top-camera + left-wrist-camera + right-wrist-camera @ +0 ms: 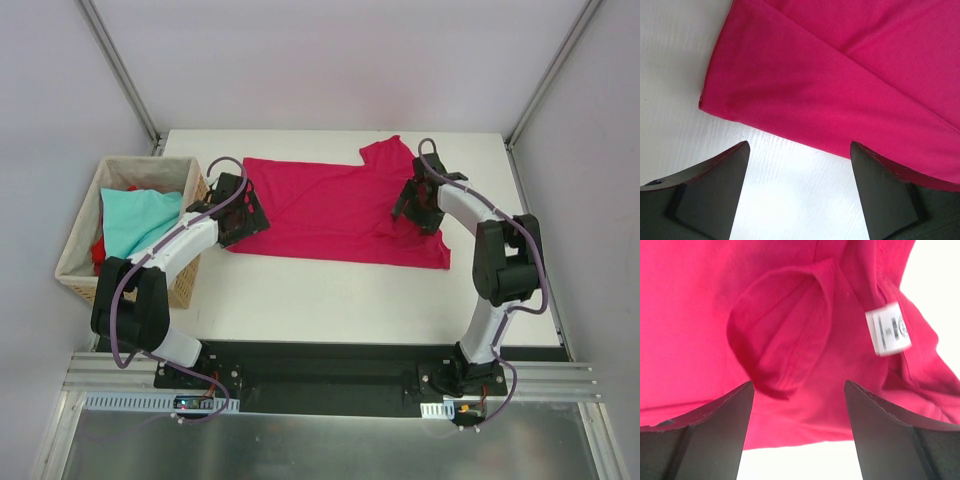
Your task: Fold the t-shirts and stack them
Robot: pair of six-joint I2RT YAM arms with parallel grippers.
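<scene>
Far left, the wicker basket (78, 272) sits at the table's (330, 305) left edge, with the light teal tee (135, 220) and the red tee (98, 250) heaped inside. Next, the left gripper (799, 150) hangs with jaws spread wide and nothing between them, over bare table right at the hem edge of the crimson-magenta tee (330, 210). That tee lies flat across the back middle, one sleeve reaching toward the far edge. There's plenty of bare table in front of it. On the right, the right gripper (798, 385) hovers with jaws apart over the collar (790, 340) and label (888, 330), gripping nothing.
</scene>
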